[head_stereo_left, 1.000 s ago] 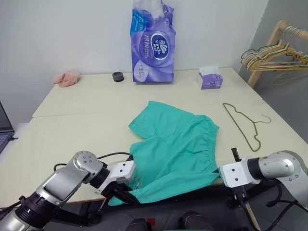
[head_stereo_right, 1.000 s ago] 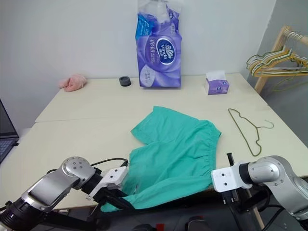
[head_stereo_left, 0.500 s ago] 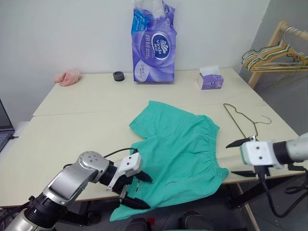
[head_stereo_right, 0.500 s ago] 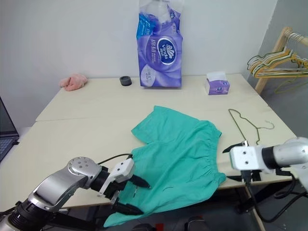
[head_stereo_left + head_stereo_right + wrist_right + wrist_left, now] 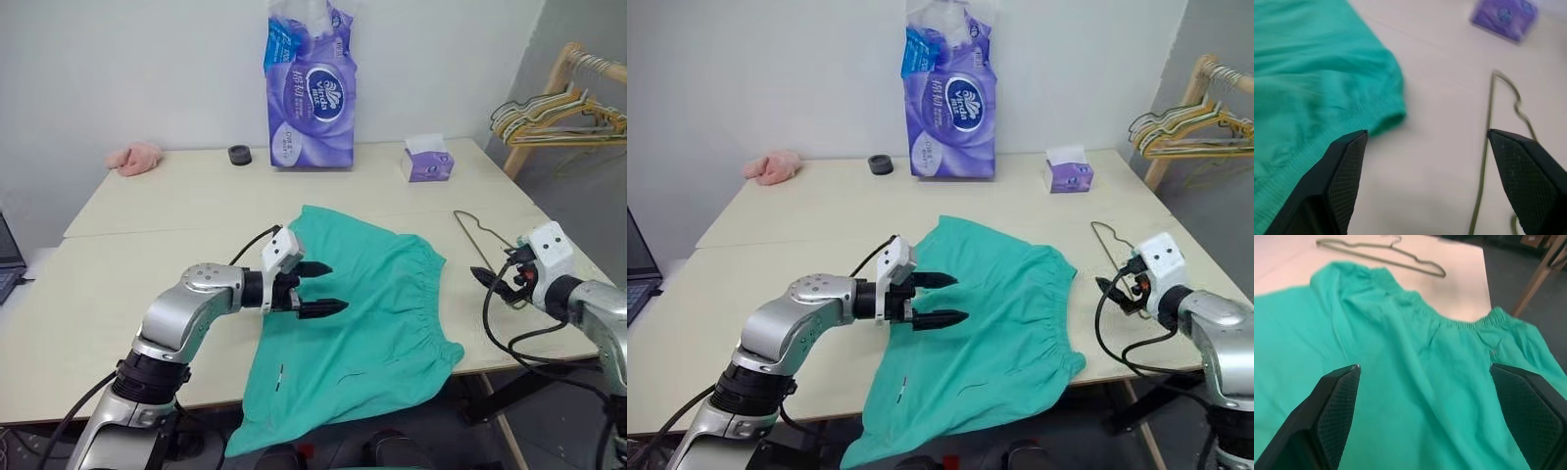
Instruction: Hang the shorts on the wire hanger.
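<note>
I see the teal shorts (image 5: 358, 313) lying flat on the table (image 5: 147, 225), their lower hem drooping over the near edge. My left gripper (image 5: 318, 288) hangs above them with fingers spread, grasping nothing; my right gripper (image 5: 487, 281) is also spread and empty, near the wire hanger (image 5: 490, 250) lying beside the shorts. The fabric looks light and limp, so it will likely sag. I'd pinch the gathered waistband (image 5: 1415, 301); the thin hanger should be stiff but slippery.
</note>
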Available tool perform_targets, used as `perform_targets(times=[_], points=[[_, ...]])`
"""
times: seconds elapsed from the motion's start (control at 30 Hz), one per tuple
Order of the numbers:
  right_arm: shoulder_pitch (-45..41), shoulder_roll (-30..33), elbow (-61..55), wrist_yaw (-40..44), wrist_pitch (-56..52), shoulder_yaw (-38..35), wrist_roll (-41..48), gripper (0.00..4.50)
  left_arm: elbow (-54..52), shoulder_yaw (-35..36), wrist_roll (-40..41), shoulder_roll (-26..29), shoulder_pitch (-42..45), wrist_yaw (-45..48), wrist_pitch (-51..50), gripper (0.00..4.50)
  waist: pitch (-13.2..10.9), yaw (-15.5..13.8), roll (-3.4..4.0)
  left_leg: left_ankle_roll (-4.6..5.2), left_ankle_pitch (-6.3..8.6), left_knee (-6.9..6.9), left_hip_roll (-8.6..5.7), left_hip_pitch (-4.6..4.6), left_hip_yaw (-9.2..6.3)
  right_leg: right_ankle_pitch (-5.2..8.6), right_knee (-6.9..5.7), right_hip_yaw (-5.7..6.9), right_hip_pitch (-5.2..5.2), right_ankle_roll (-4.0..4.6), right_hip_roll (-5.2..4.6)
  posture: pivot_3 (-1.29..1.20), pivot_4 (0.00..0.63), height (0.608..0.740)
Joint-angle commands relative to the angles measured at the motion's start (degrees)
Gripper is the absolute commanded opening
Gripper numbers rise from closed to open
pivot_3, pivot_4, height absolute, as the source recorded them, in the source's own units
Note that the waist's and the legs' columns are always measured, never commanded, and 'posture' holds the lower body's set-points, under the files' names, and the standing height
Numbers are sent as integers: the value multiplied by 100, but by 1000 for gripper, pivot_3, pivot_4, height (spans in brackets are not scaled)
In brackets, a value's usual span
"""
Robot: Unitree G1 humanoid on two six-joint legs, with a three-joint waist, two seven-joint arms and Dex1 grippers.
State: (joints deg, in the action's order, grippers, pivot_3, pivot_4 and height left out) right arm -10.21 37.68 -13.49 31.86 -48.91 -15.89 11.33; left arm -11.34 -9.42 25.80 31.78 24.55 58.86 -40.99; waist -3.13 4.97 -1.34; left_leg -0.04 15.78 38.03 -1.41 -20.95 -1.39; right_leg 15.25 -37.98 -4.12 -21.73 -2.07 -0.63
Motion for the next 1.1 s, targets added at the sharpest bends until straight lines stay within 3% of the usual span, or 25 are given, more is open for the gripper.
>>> perform_targets(times=[0.03,0.37,0.57,0.67,1.0,1.1], points=[[-286,89,566,-464,-90,-285,-144,4130,-197,-130,21,78,155,169,123,4468,0,0,4,0,0,0,-2,0,1,0,1,0,0,0,0,-147,21,740],[-1187,265,3349,-534,805,236,-553,4130,-199,-366,-71,83,177,243,302,4468,1,152,8,3,1,-4,4,3,7,1,2,-7,2,-1,36,-151,25,740],[-1774,369,4538,-198,517,385,-450,4130,-282,-386,-46,72,160,208,272,4468,0,202,9,6,3,-4,5,3,6,1,4,-6,3,-1,38,-145,32,740],[-1796,459,4798,80,518,699,-595,3523,-306,-400,-50,60,160,190,266,4500,0,198,8,6,3,-4,4,4,3,1,9,-4,9,-2,38,-143,34,740],[-1595,212,4624,-116,401,784,-559,162,-331,-353,-45,-14,130,4,229,4500,27,154,-35,7,4,-1,5,18,-10,4,25,4,37,-7,37,-134,37,740],[-1399,298,4239,-289,847,920,-800,18,-20,-228,-246,-195,225,-389,425,4500,29,133,-42,7,4,1,4,18,-10,2,31,4,40,-10,35,-133,38,740]])
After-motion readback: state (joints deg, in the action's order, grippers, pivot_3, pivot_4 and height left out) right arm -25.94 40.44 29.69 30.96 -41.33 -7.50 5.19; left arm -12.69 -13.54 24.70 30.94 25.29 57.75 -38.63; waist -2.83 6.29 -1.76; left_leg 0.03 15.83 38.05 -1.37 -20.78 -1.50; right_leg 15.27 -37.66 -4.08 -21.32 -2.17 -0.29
